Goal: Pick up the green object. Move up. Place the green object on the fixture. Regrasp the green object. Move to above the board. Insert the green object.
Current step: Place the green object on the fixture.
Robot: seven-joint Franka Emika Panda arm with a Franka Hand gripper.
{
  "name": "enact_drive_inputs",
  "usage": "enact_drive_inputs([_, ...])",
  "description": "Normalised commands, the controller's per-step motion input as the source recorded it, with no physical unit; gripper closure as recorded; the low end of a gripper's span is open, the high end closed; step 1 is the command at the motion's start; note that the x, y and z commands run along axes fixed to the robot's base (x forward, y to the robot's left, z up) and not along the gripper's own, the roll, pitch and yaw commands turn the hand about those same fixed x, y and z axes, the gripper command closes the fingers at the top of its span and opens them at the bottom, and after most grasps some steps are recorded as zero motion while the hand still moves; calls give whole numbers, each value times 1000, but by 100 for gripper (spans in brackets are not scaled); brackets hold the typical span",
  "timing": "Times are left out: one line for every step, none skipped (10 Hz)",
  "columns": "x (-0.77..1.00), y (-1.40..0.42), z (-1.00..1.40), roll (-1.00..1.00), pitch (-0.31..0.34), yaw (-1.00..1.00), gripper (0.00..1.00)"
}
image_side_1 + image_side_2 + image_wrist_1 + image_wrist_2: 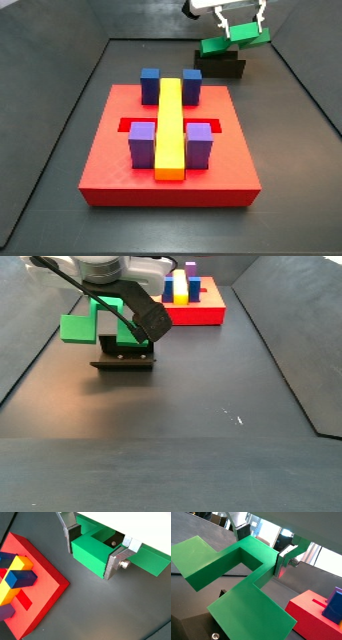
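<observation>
My gripper (91, 559) is shut on the green object (93, 554), its silver fingers (115, 566) pressed on both sides of the taller middle. In a side view the gripper (235, 30) holds the green object (230, 42) tilted just above the fixture (218, 66) at the far right. In a side view the green object (104, 318) hangs over the fixture (123, 358); whether they touch I cannot tell. It fills a wrist view (238, 577). The red board (167, 150) with blue and purple blocks and the yellow bar (170, 125) lies apart, nearer the front.
The dark floor is bounded by raised walls (301, 90). The board's corner shows in both wrist views (40, 582) (314, 614). The arm's body (114, 271) stands above the fixture in a side view.
</observation>
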Motion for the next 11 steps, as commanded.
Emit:
enact_drive_inputs([0,200,-71,-100,71,-369,100])
enact_drive_inputs([43,154,0,-463,143,-603,100])
enact_drive_inputs([106,71,34,-509,194,-640,100])
enact_drive_inputs([140,89,0,-409,226,-669,100])
enact_drive_inputs([249,51,-91,-209,209,-486,100])
enact_drive_inputs([280,94,-54,-129,217,-414,100])
enact_drive_inputs([194,97,-100,-83,200,-331,100])
enact_drive_inputs([11,137,-209,-43,54,-180,100])
enact_drive_inputs([-71,91,-249,-223,0,-183,100])
enact_drive_inputs([-374,160,-134,-380,-177,-243,100])
enact_drive_inputs([-360,129,-23,-471,-291,-203,100])
